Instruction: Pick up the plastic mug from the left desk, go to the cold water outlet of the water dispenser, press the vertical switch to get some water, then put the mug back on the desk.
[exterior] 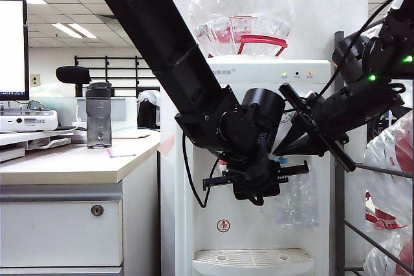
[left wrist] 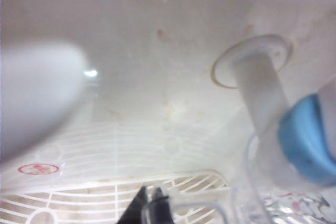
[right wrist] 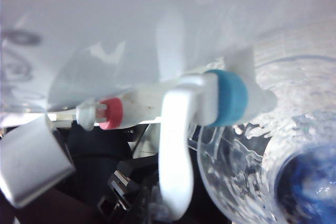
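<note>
The clear plastic mug (exterior: 294, 200) hangs under the cold water outlet (exterior: 279, 159), the tap with the blue collar (right wrist: 227, 98), on the white water dispenser (exterior: 259, 75). My left gripper (left wrist: 150, 203) reaches across from the left and is shut on the mug's thin clear handle (left wrist: 194, 202). My right gripper (exterior: 279, 152) comes in from the right as a closed dark wedge, its tip at the blue tap. The vertical switch (right wrist: 176, 156), a slim white lever, hangs in front of the mug's rim (right wrist: 247, 182). The left desk (exterior: 65, 166) stands off to the left.
The red-collared tap (right wrist: 111, 113) sits beside the blue one. The slotted drip tray (exterior: 252, 260) lies below the mug. A dark grey bottle (exterior: 98, 116) stands on the desk. A metal rack with clear bags (exterior: 388, 159) is close on the right.
</note>
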`<state>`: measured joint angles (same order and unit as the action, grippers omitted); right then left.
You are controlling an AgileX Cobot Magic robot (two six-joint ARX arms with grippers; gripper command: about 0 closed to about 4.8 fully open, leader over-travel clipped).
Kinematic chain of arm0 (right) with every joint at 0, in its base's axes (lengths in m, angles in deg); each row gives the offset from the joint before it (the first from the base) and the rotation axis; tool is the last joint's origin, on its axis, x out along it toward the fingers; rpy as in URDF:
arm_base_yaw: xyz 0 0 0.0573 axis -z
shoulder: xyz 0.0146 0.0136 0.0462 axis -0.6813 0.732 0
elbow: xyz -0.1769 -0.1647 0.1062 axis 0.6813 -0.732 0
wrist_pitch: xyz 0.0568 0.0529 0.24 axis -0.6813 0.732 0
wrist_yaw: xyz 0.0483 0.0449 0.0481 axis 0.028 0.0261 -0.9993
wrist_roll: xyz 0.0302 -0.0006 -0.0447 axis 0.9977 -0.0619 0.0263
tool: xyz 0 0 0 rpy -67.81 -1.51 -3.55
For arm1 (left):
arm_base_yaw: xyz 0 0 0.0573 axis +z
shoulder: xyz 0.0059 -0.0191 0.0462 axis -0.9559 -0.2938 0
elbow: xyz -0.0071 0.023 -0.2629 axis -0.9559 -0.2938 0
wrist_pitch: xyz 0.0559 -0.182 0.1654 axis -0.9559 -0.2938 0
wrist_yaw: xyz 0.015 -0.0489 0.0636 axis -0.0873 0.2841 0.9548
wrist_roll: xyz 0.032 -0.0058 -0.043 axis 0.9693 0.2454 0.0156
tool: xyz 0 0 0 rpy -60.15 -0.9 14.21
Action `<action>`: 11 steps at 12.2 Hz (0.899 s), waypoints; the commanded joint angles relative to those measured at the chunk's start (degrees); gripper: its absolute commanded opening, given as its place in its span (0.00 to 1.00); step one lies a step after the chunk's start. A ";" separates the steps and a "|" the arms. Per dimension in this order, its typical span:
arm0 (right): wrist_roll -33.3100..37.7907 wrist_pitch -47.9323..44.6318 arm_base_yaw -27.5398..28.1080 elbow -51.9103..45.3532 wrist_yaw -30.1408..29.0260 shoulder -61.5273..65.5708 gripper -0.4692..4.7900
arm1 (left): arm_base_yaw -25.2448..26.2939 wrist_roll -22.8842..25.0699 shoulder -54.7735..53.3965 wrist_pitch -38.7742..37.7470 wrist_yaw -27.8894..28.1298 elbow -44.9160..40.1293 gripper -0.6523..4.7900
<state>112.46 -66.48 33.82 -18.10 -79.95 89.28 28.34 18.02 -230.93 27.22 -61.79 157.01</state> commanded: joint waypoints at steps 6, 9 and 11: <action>1.95 1.09 0.79 -0.09 2.51 0.09 0.08 | -0.39 0.22 0.76 2.97 -0.83 0.33 0.11; 2.01 1.16 0.81 -0.09 2.89 0.09 0.08 | -0.39 0.22 0.76 2.97 -0.83 0.33 0.11; 2.23 1.20 0.85 -0.09 2.95 0.09 0.08 | -0.39 0.22 0.76 2.97 -0.83 0.33 0.11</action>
<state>114.48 -66.59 34.26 -18.10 -79.42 89.28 28.34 18.04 -230.93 27.24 -61.93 157.01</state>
